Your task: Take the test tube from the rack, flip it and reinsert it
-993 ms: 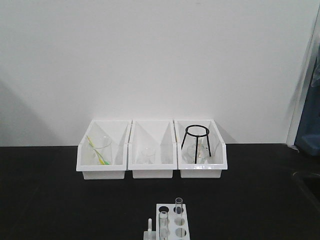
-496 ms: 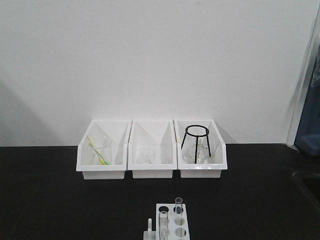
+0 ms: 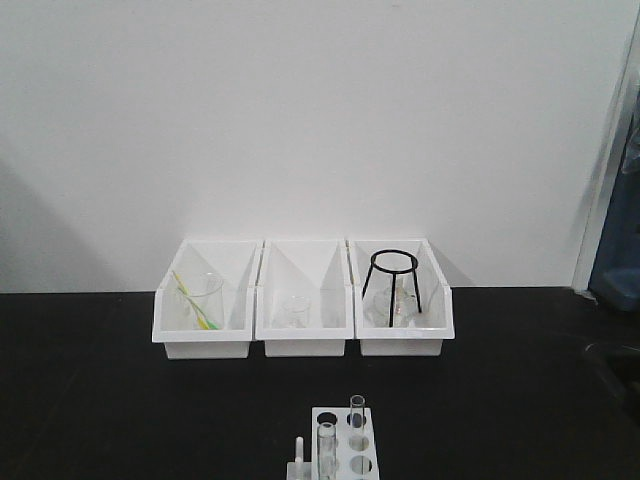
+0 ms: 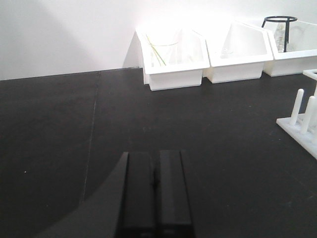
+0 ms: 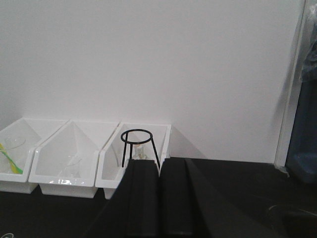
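Starting at the 9 o'clock side of the front view, a black table (image 3: 100, 400) runs back to a white wall (image 3: 300, 120). Three white bins stand in a touching row against it. The left bin (image 3: 205, 346) holds a clear beaker (image 3: 202, 298) with a yellow-green stick (image 3: 196, 306) leaning inside. The middle bin (image 3: 303, 346) holds a small glass vessel (image 3: 296, 310), too faint to name. The right bin (image 3: 400, 346) holds a black tripod stand (image 3: 392, 280), with what may be a flask (image 3: 402, 308) under its ring.

At 6 o'clock, well apart from the bins, sits the rack (image 3: 343, 445), its near half cut off by the frame edge. Two clear test tubes stand upright in it: the nearer tube (image 3: 326, 450) at its left and the farther tube (image 3: 357, 410) behind. One peg shows at the rack's 9 o'clock side.

In the left wrist view the left gripper (image 4: 155, 163) hangs over bare table, fingers pressed together, with the rack's pegs at 3 o'clock, cropped. In the right wrist view the right gripper (image 5: 159, 171) is likewise closed on nothing and raised, facing the bins. The rack is outside that view.

At 3 o'clock in the front view a blue object (image 3: 620, 255) is cut by the edge.
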You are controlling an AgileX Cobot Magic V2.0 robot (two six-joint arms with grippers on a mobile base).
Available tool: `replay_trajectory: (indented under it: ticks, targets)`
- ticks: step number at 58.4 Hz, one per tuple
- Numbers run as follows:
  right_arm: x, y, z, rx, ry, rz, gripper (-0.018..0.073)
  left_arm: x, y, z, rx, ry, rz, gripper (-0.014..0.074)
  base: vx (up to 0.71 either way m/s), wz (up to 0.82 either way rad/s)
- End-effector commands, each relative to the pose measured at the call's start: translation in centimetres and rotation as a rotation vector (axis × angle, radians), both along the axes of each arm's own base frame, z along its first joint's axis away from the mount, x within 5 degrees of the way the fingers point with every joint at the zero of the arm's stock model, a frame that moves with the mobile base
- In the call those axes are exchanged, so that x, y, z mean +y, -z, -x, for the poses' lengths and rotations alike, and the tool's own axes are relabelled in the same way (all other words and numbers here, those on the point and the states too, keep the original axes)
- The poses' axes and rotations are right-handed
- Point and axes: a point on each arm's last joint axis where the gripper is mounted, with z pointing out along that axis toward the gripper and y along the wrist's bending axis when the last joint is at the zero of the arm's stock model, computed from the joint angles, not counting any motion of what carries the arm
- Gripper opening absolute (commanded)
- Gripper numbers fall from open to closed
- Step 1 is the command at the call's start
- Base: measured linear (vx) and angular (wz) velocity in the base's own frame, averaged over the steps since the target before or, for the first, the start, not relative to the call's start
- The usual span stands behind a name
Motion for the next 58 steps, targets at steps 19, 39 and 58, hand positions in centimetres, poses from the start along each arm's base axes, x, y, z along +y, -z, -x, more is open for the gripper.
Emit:
replay_trajectory:
  ticks: [19, 39, 58]
  targets:
    - [0.2, -1.8, -0.4, -0.104, -0.020, -0.043, 0.0559, -0.1, -0.9, 0.0, -0.087, 0.013, 0.022, -0.0006, 0.00, 0.00]
    - [3.8, 0.9, -0.2, -0.215, -0.296, 0.034, 0.0559, -0.1, -0.9, 0.0, -0.087, 0.013, 0.022, -0.0006, 0.00, 0.00]
    - [9.9, 10.8, -1.8, 0.014, -0.688, 0.060, 0.0533, -0.1, -0.9, 0.0, -0.087, 0.013, 0.022, -0.0006, 0.00, 0.00]
